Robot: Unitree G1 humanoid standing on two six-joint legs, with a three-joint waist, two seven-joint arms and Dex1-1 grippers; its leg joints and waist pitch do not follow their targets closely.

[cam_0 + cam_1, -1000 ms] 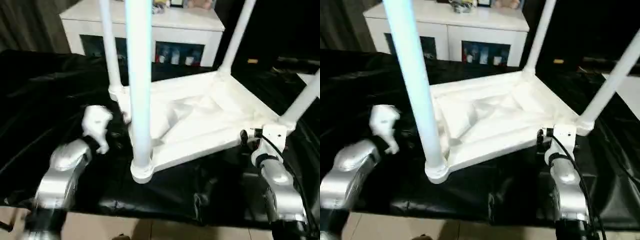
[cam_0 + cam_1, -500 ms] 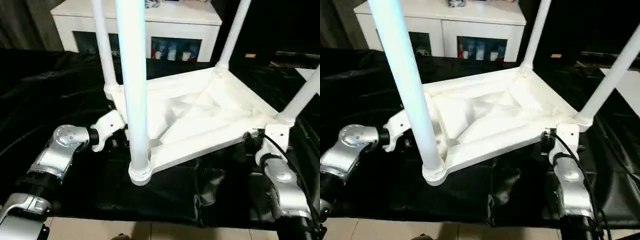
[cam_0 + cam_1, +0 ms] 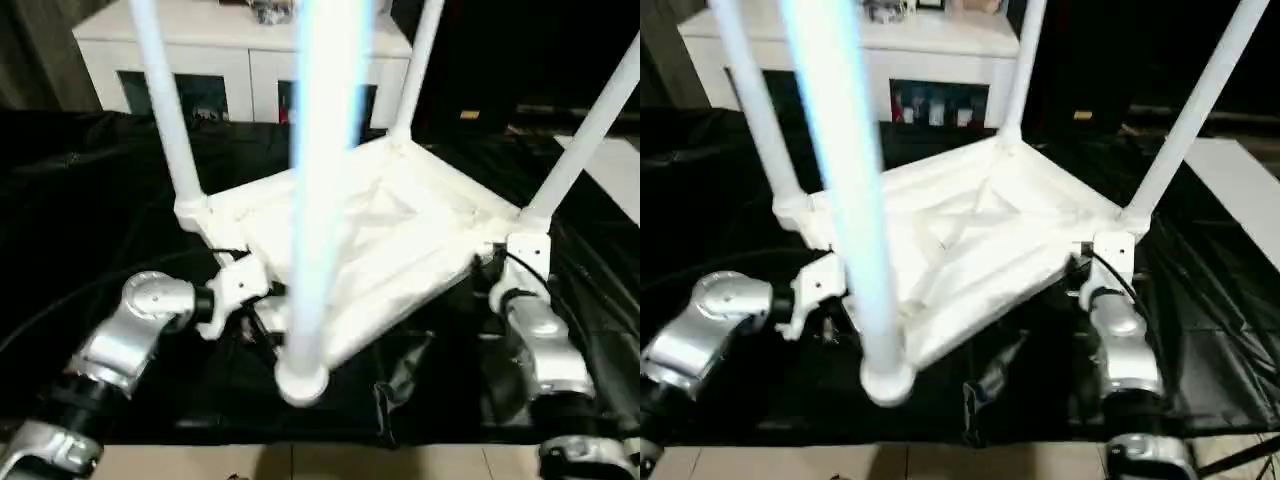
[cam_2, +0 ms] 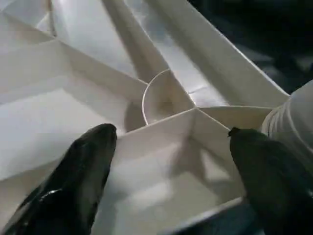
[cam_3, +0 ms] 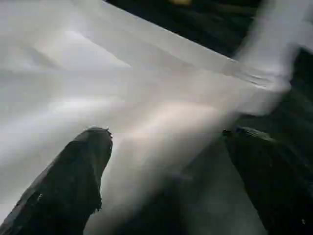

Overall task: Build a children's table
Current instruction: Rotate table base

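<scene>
The white children's table (image 3: 400, 225) lies upside down on black cloth, its ribbed underside facing up. All four round legs stand upward; the nearest leg (image 3: 322, 180) rises close to my head camera. My left gripper (image 3: 240, 290) is at the table's left edge beside that leg. In the left wrist view its black fingers (image 4: 90, 161) stand wide apart over the ribs, so it is open. My right gripper (image 3: 503, 262) sits at the right corner under the right leg (image 3: 585, 125). Its fingers (image 5: 78, 166) are also spread open, with the tabletop's edge between them.
Black cloth (image 3: 80, 190) covers the work surface, and its front edge drops to a pale floor. A white cabinet with glass-fronted doors (image 3: 240, 65) stands behind. A flat white board (image 3: 1230, 165) lies at the far right.
My left arm has swung in from the left and brought its gripper to the table's left edge. The right gripper has stayed at the right corner. The camera has shifted.
</scene>
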